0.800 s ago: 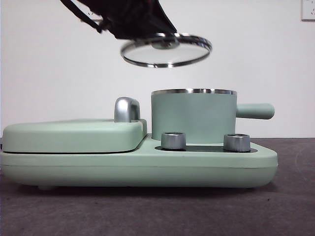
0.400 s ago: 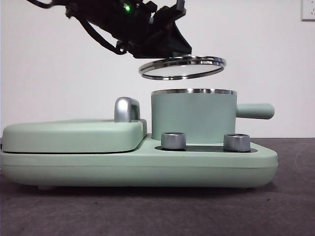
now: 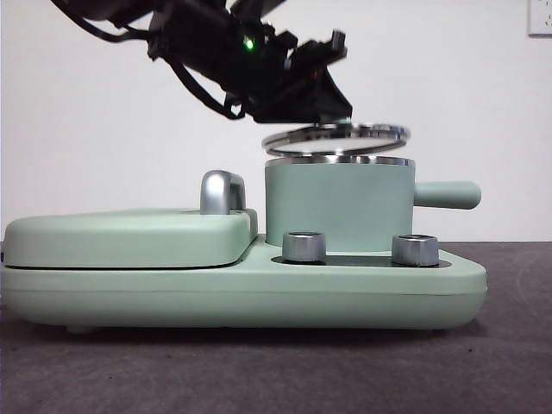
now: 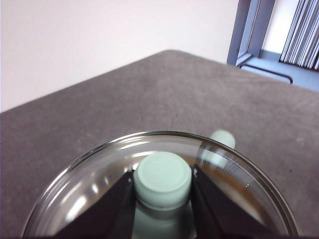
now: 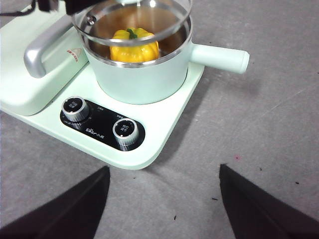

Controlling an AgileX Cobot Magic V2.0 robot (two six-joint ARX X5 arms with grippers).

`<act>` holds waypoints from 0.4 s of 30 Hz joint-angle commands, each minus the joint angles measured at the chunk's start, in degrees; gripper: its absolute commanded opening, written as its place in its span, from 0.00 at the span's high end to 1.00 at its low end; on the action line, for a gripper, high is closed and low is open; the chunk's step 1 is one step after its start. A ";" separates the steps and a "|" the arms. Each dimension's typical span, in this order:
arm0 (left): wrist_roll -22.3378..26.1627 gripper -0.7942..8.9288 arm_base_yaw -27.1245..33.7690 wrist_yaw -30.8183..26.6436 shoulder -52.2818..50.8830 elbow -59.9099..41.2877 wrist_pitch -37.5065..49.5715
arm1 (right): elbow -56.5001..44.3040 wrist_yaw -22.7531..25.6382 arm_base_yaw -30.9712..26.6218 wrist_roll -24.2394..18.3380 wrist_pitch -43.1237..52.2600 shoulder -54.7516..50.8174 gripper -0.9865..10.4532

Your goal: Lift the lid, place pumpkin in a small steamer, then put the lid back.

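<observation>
Right wrist view, item one: the small steamer (image 5: 142, 69), mint-green pot with steel rim and stubby side handle, seated on the wide mint-green base (image 5: 164, 124). Inside it sits the pumpkin (image 5: 133, 46), yellow-orange, green stem up. On the base, a black panel (image 5: 102, 123) carries two steel knobs (image 5: 124, 132) and small white print; I read roughly "Bear" there, the rest too fine to make out. A red-edged triangular warning mark (image 5: 73, 53) shows on the flat cover (image 5: 22, 64) beside the pot; its wording is illegible.

Item two: the lid (image 3: 336, 138), clear glass with steel rim, slightly tilted, hanging just above the steamer's rim in the front view, with only a thin gap showing on the handle side; on the other side I cannot tell whether it touches. Faint engraved letters on its rim are not readable.

Item three: my left pincer (image 4: 162, 186), jaws closed against both sides of the lid's mint-green knob (image 4: 162, 177), carrying the lid.

Item four: my right pincer (image 5: 164, 209), jaws spread wide and gripping nothing, hovering over the grey tabletop (image 5: 269, 114) in front of the base.

Change noted: half a second ago the lid hung clearly higher above the pot and a little further toward the cover side; it now sits lower and more nearly centred. Steamer, base and knobs are unmoved.
</observation>
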 commanded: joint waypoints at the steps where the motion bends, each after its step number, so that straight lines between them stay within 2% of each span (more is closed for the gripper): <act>1: 2.01 0.90 -0.83 0.24 0.79 2.03 1.97 | 0.26 0.22 0.35 0.79 0.46 0.17 0.62; 12: 3.30 0.90 -0.83 0.24 2.29 2.03 1.92 | 0.26 0.24 0.33 0.79 0.48 0.17 0.62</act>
